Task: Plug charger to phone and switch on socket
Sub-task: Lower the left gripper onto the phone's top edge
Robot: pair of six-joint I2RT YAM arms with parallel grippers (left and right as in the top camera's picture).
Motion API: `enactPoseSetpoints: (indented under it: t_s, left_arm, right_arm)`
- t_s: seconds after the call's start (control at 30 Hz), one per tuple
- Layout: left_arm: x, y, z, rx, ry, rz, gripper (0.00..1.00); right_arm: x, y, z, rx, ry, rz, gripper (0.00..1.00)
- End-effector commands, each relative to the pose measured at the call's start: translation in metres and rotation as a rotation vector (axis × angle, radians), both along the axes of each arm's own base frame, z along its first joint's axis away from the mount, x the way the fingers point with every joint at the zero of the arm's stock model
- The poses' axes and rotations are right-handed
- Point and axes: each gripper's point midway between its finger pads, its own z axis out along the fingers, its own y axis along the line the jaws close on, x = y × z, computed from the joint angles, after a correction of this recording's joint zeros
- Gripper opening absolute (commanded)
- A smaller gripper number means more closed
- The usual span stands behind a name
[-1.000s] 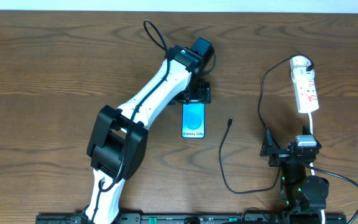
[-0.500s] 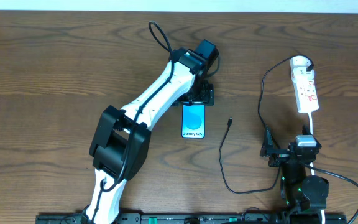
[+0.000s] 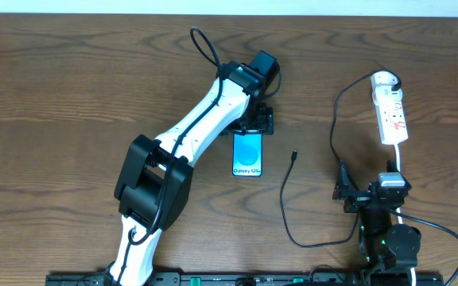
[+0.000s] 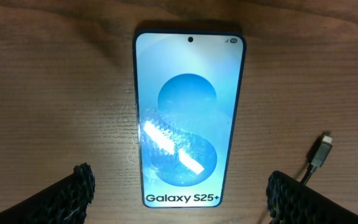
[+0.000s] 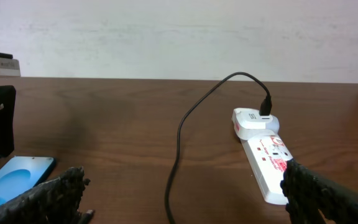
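The left gripper (image 3: pixel 255 121) stands wide open over the upper end of the phone (image 4: pixel 188 118); in the left wrist view its fingers (image 4: pixel 76 190) appear only as two dark tips cut off by the lower edge, one on each side of the phone and apart from it. The phone lies flat, screen up, in the middle of the overhead frame. Just to the right of it lies the tip of the charger (image 3: pixel 293 156), not touching it. The cable loops down and then up the right side to a plug in the rounded end of the socket (image 3: pixel 391 115). The right gripper (image 3: pixel 369 193) is also wide open and holds nothing. It sits at the lower right, below the socket, and hides part of the white cord. The socket's switches are too small to read. The table (image 3: pixel 70 95) is dark brown wood, and a pale wall (image 5: pixel 166 37) stands behind it
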Motion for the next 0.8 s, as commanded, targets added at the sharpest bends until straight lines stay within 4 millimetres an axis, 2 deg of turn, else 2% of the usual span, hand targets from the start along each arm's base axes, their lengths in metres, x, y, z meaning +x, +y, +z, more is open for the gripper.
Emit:
enactPoseSetpoints:
  t_s: [0.0, 0.27, 0.63, 0.77]
  left_arm:
    - [-0.002, 0.004, -0.009, 0.024, 0.019, 0.012, 0.90]
    - [-0.004, 0.006, -0.014, 0.030, 0.027, 0.012, 0.90]
    - [-0.014, 0.013, -0.045, 0.045, 0.050, 0.012, 0.90]
    - [-0.014, 0.013, -0.050, 0.042, 0.046, 0.012, 0.90]
  right_arm:
    - [0.000, 0.001, 0.000, 0.010, 0.000, 0.001, 0.99]
    - [0.000, 0.001, -0.001, 0.010, 0.001, 0.001, 0.99]
    - [0.000, 0.001, -0.001, 0.010, 0.001, 0.001, 0.99]
    - [0.000, 0.001, 0.000, 0.010, 0.000, 0.001, 0.99]
